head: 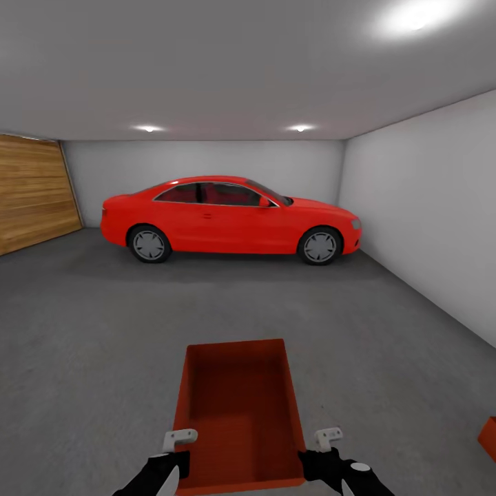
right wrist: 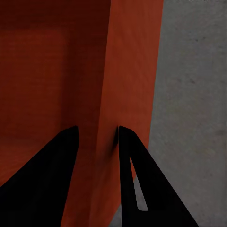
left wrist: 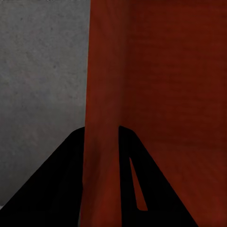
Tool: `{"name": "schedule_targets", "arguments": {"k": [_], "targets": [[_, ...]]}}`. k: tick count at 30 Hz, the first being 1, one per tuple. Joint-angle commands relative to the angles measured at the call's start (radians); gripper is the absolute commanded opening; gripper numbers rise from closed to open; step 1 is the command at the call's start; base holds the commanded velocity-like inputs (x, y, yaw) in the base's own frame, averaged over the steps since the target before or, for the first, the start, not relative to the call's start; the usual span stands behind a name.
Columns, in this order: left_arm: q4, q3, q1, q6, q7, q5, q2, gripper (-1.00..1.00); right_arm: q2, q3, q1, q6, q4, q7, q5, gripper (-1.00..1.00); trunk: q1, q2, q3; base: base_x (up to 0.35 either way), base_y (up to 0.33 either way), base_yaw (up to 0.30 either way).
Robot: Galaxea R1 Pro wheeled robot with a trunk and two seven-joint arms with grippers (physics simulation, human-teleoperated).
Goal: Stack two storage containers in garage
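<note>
I hold one orange-red open-topped storage container (head: pixel 238 413) low in front of me, over the garage's dark grey floor (head: pixel 96 344). My left gripper (head: pixel 178 455) is shut on its left wall, and my right gripper (head: pixel 324 451) is shut on its right wall. In the left wrist view the black fingers of the left gripper (left wrist: pixel 101 130) straddle the thin wall of the container (left wrist: pixel 101 85). The right wrist view shows the same for the right gripper (right wrist: pixel 97 128) on the container's wall (right wrist: pixel 127 71). A corner of a second orange-red container (head: pixel 489 437) peeks in at the right edge.
A red car (head: pixel 231 220) is parked across the far end of the garage. The brown slatted door (head: pixel 31 196) is at the left, and a pale grey wall (head: pixel 427 220) runs along the right. Open concrete lies between me and the car.
</note>
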Motion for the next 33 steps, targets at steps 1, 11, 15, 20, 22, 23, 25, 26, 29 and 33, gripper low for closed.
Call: {"name": "schedule_targets", "arguments": {"k": [1,11,15,20,22,23,25,26,29,33], "targets": [[-0.005,-0.014,0.0,-0.003,0.005,0.003,-0.039,-1.0,0.001,-0.008,0.0,0.007,0.002,0.007,0.008,-1.0,0.0,-0.001,0.0,0.001,0.0,0.0],[-0.004,-0.014,0.0,-0.003,0.005,0.003,-0.04,-1.0,0.001,-0.008,0.0,0.007,0.001,0.006,0.009,-1.0,0.0,-0.001,0.0,0.145,0.0,0.0],[-0.004,-0.014,0.0,-0.003,0.005,0.003,-0.039,-1.0,0.001,-0.008,0.0,0.007,0.001,0.006,0.009,-1.0,0.0,-0.001,0.0,0.027,0.0,0.0],[-0.004,-0.014,0.001,-0.003,0.005,0.003,-0.04,-1.0,0.001,-0.008,0.0,0.007,0.001,0.007,0.009,-1.0,0.0,-0.001,0.0,0.004,0.0,0.0],[-0.004,-0.014,0.001,-0.003,0.005,0.003,-0.039,-1.0,0.001,-0.008,0.0,0.007,0.001,0.007,0.009,-1.0,0.0,-0.001,0.0,0.0,0.0,0.0],[-0.004,-0.014,0.001,-0.003,0.005,0.003,-0.039,-1.0,0.001,-0.008,0.0,0.007,0.001,0.007,0.009,-1.0,0.0,-0.001,0.0,0.0,0.0,0.0],[-0.004,-0.014,0.001,-0.003,0.005,0.003,-0.04,-1.0,0.001,-0.008,0.0,0.007,0.001,0.007,0.009,-1.0,0.0,-0.001,0.0,0.059,0.0,0.0],[-0.004,-0.014,0.0,-0.003,0.005,0.003,-0.04,-1.0,0.001,-0.008,0.0,0.007,0.001,0.007,0.009,-1.0,0.0,-0.001,0.0,0.17,0.0,0.0],[-0.003,-0.015,0.0,-0.003,0.005,0.002,-0.04,-1.0,0.001,-0.008,0.0,0.007,0.001,0.006,0.009,-1.0,0.0,-0.001,0.0,0.26,0.0,0.0],[-0.003,-0.016,0.0,-0.003,0.005,0.002,-0.039,-1.0,0.001,-0.008,0.0,0.007,0.001,0.007,0.009,-1.0,0.0,-0.001,0.0,0.316,0.0,0.0]]}}
